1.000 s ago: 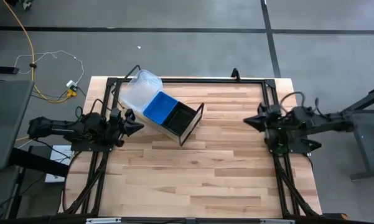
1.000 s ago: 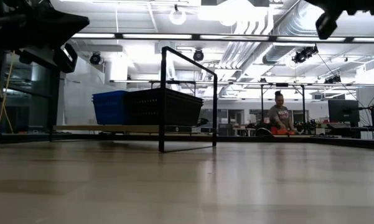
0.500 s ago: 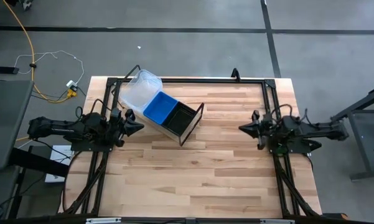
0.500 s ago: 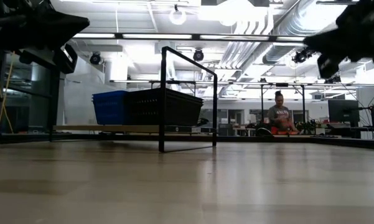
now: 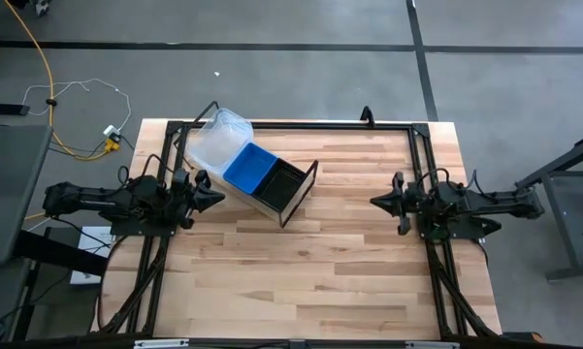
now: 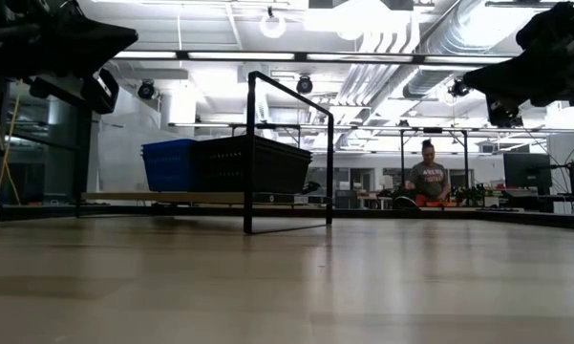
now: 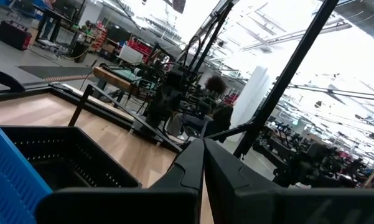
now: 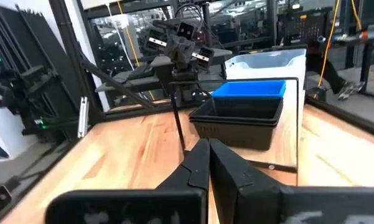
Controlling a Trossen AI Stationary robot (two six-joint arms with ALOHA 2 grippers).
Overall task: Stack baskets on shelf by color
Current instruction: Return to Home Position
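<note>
The shelf, a black-framed rack on a wood panel, lies slantwise at the table's far left. On it, side by side, stand clear baskets, blue baskets and black slatted baskets. In the low view the blue baskets and the black baskets sit behind the frame. My left gripper hovers shut just beside the shelf's near-left side. My right gripper hovers shut near the table's right edge, pointing toward the shelf. Each is empty.
The black rail frame runs around the table's far and side edges. Bare wood fills the middle and near half of the table. A person stands far off in the room behind. Cables lie on the floor to the left.
My right gripper has come down toward the table, staying shut, and has drawn a little toward the table's left. The shelf, the baskets and my left arm have kept still.
</note>
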